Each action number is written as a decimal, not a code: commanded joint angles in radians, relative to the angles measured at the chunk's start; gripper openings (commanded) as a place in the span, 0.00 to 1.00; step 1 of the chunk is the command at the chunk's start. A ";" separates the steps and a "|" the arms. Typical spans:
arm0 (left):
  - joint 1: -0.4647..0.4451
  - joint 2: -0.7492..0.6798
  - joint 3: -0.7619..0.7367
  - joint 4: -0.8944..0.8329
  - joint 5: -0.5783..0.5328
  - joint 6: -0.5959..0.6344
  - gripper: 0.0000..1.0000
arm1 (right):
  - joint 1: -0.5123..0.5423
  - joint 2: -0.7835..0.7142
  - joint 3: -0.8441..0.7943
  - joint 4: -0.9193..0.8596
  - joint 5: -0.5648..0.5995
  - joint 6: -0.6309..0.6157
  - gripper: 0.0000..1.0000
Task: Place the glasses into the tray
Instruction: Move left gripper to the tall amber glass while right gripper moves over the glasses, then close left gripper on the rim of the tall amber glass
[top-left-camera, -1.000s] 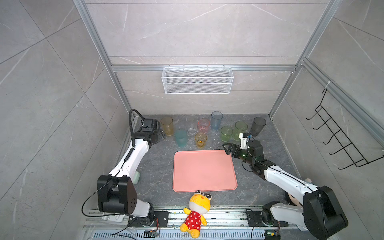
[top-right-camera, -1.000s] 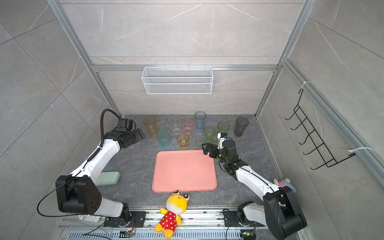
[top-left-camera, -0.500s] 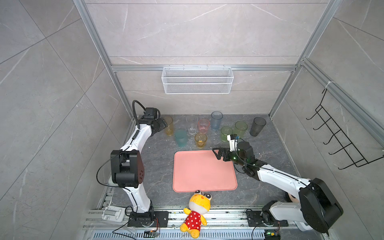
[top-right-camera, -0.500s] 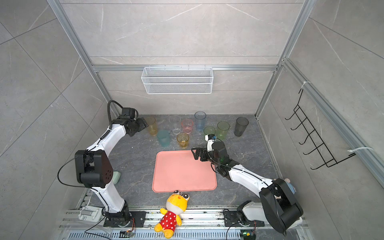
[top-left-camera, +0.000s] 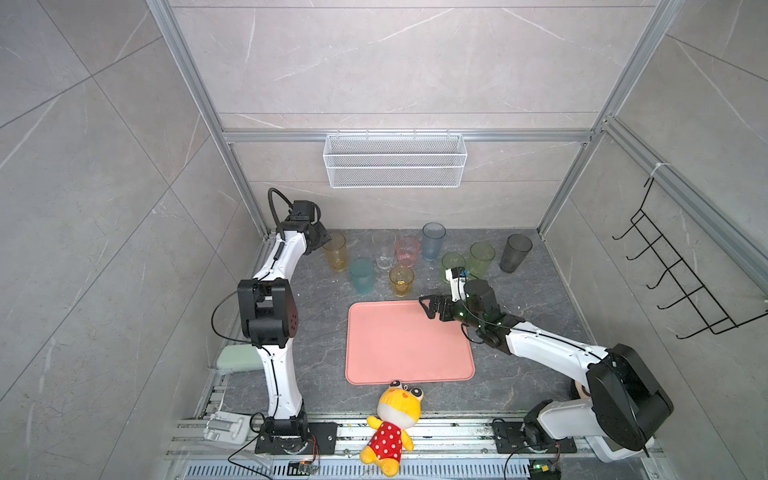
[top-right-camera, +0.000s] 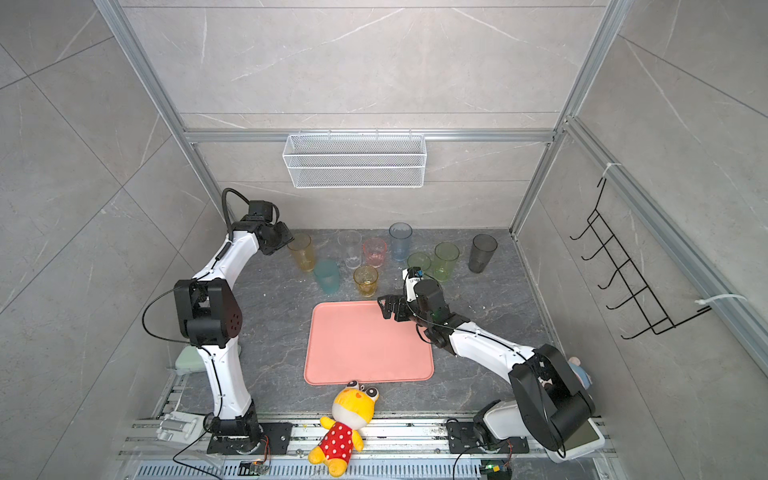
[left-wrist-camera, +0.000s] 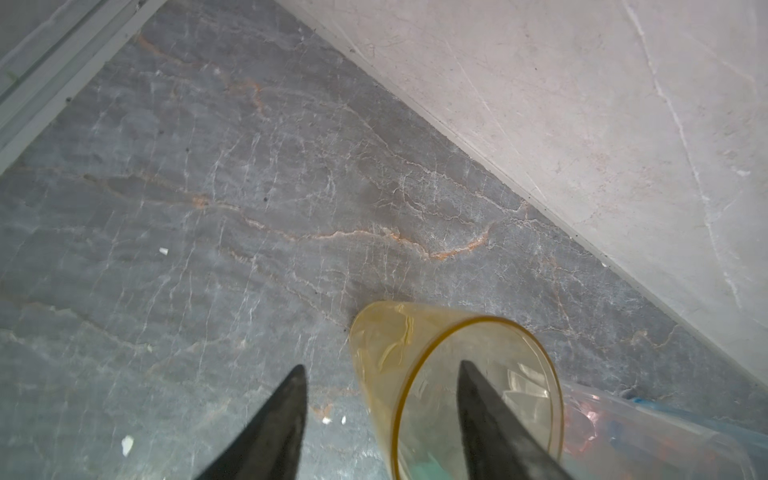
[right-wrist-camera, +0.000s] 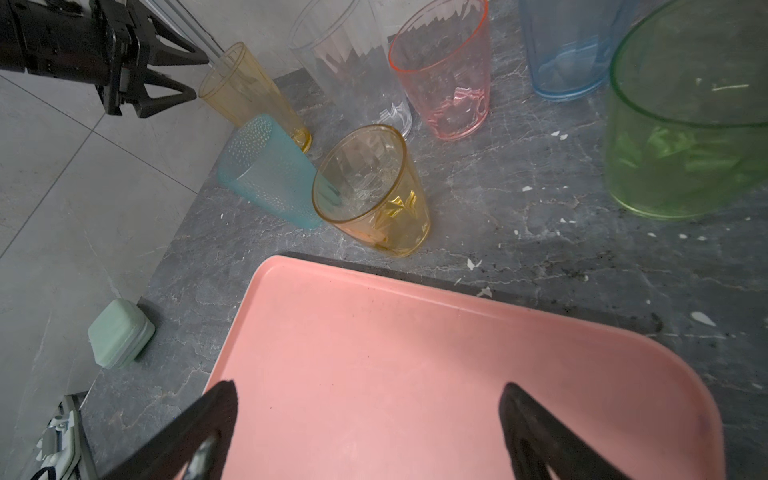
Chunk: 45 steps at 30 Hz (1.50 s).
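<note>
Top views, tray (top-left-camera: 409, 345): laid bare mid-worktop (top-left-camera: 316, 332), in front of the row of nine tumblers, within reach of both arms; nothing is placed in it yet.
Top views, left claw (top-left-camera: 325, 240): set at the rim of the tall amber tumbler (top-left-camera: 336, 253), at the left end of the row; the jaw gap is masked by the wrist.
Left wrist, left claw: seen part open, with one finger inside the tumbler and one outside. The wall is straddled but not pinched, and a rim grasp is judged to be intended.
Left wrist, cut off: the near rim and the neighbouring tumblers are cropped.
Right wrist, right claw (right-wrist-camera: 370, 387): held wide open and empty over a far corner of the tray, faced toward the short yellow tumbler (right-wrist-camera: 370, 191), probably its target.
Right wrist, obscured: the green tumbler (right-wrist-camera: 685, 124) is cropped, and the teal tumbler (right-wrist-camera: 266, 170) is partly screened.
</note>
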 joint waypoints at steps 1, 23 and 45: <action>0.005 0.016 0.040 -0.027 0.039 0.030 0.48 | 0.007 0.020 0.044 -0.028 0.026 -0.024 0.99; 0.005 0.042 0.060 -0.051 0.062 0.084 0.16 | 0.017 0.050 0.084 -0.106 0.113 -0.041 0.98; 0.004 -0.183 -0.054 -0.010 0.054 0.055 0.00 | 0.056 0.049 0.121 -0.208 0.259 -0.047 0.97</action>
